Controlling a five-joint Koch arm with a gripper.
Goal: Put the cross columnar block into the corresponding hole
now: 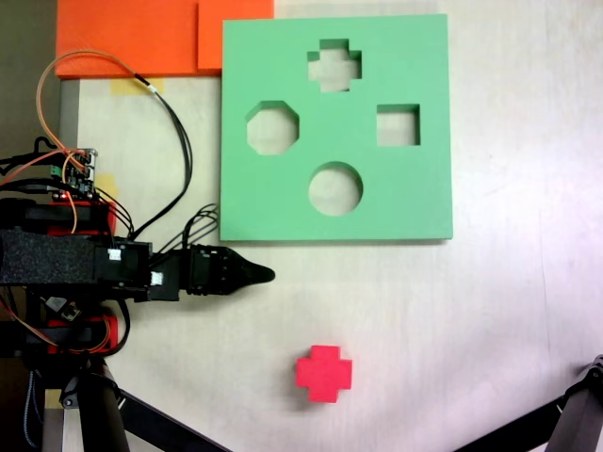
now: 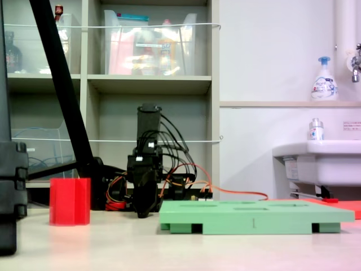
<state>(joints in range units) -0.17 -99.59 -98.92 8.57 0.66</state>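
My arm lies low and folded, gripper (image 1: 264, 274) part open with nothing in it, beside the green board (image 1: 415, 202). The red cross block (image 1: 323, 373) sits apart on the table (image 1: 509, 320), cross hole (image 1: 334, 66) open.

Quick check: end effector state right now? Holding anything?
End effector: part open, holding nothing. The cross columnar block sits apart from it on the table, untouched.

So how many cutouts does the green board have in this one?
4, all seen in the top-down fixed view of the green board: plus-shaped hole at top, octagonal left, square right, round at bottom. None looks hidden.
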